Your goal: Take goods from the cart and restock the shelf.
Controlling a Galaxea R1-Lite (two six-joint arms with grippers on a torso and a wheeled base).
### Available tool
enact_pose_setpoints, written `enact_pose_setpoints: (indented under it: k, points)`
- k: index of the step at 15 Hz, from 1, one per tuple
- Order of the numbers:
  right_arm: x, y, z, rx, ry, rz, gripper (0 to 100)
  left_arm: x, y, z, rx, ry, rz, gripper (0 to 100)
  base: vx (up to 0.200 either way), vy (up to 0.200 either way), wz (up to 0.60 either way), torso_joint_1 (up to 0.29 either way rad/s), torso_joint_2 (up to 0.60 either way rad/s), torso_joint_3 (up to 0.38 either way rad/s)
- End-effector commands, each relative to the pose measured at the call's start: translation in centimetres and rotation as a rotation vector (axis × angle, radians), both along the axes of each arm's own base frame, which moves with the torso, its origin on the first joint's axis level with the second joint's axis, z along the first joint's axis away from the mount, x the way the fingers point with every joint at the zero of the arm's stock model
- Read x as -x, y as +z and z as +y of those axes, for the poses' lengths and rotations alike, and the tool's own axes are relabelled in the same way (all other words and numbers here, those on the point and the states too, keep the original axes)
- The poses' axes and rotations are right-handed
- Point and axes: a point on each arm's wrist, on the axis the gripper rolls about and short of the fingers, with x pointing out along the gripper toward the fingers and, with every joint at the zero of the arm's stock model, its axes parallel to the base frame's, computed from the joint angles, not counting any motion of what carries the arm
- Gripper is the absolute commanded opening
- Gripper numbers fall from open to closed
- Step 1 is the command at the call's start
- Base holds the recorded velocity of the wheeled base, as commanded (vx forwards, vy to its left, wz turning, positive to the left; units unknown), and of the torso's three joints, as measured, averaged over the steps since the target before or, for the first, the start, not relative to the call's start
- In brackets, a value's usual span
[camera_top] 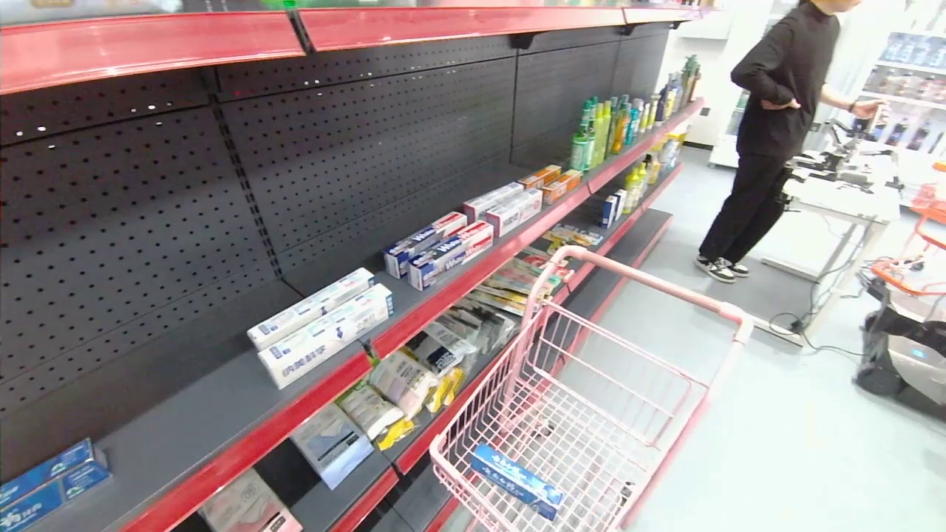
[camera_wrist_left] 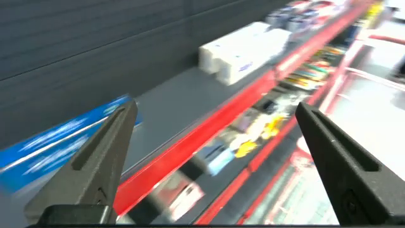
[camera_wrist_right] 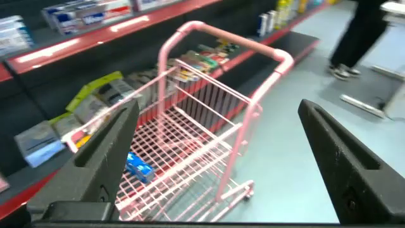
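Jaws of left gripper (camera_wrist_left: 215, 107): spread wide, nothing between them. The dark fingers (camera_wrist_left: 95, 171) frame the middle board of the shelf (camera_wrist_left: 190, 136), whose red front edge runs across the gap. Flat blue cartons (camera_wrist_left: 57, 149) lie on that board close by one finger. White boxes (camera_wrist_left: 243, 47) sit farther along the same board, with bare grey board between the two groups.

Jaws of right gripper (camera_wrist_right: 218, 104): likewise spread wide, gripping nothing. It hangs above the pink wire cart (camera_wrist_right: 253, 120) and apart from it, with the basket seen from above through the gap. One blue box (camera_wrist_right: 139, 166) lies flat on the basket floor, toward the end opposite the handle.

Head view: the cart stands on the pale floor (camera_top: 776, 443) just beside the shelf, handle end farthest from the robot. The blue box is the one item visible in the basket, near its near wall. On the middle board the two long white boxes lie side by side at the front edge, well apart from the blue cartons at the near end. Farther along the board come more flat boxes, then upright bottles (camera_top: 606, 129) at the far end. A black perforated back panel (camera_top: 369, 148) rises behind this board. The board below holds overlapping packets (camera_top: 399, 384), lying flat.
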Motion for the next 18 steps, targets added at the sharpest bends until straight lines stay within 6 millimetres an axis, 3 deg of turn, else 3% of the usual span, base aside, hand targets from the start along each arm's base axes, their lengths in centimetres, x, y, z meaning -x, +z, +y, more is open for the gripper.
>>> enact_pose_setpoints:
  k: [1,8,9,10,11,13,14,16,17,18]
  points:
    - [0.0,0.0,0.0,0.0,0.0,0.0,100,0.0,0.0,0.0,0.0,0.0,0.001,100,0.0,0.0,0.0,0.0,0.0,0.0]
    - [-0.5,0.2,0.0,0.009,-0.058,0.066,100,0.0,0.0,0.0,0.001,0.0,0.001,100,0.0,0.0,0.0,0.0,0.0,0.0]
    - [-0.1,3.8,0.1,0.016,-0.028,-0.038,100,0.0,0.0,0.0,0.001,0.002,0.001,100,0.0,0.0,0.0,0.0,0.0,0.0]
    - [-1.6,10.3,0.0,-0.058,0.004,-0.032,100,0.0,0.0,0.0,0.001,0.0,0.001,100,0.0,0.0,0.0,0.0,0.0,0.0]
    - [-3.0,13.9,0.0,-0.095,0.017,-0.031,100,0.0,0.0,0.0,0.003,0.0,0.001,100,0.0,0.0,0.0,0.0,0.0,0.0]
    - [-7.8,15.8,-0.1,-0.009,-0.014,0.119,100,0.0,0.0,0.0,0.003,0.0,0.001,100,0.0,0.0,0.0,0.0,0.0,0.0]
    - [-11.6,15.9,-0.4,-0.026,-0.025,0.233,100,0.0,0.0,0.0,0.001,-0.001,0.001,100,0.0,0.0,0.0,0.0,0.0,0.0]
    - [-19.4,13.9,-1.7,-0.092,0.001,0.439,100,0.0,0.0,0.0,0.001,-0.001,0.001,100,0.0,0.0,0.0,0.0,0.0,0.0]
    - [-23.5,11.3,-2.4,-0.046,0.082,0.563,100,0.0,0.0,0.0,0.001,-0.001,0.001,100,0.0,0.0,0.0,0.0,0.0,0.0]
    - [-25.1,9.6,-2.5,0.018,0.188,0.621,100,0.0,0.0,0.0,0.001,-0.001,0.001,100,0.0,0.0,0.0,0.0,0.0,0.0]
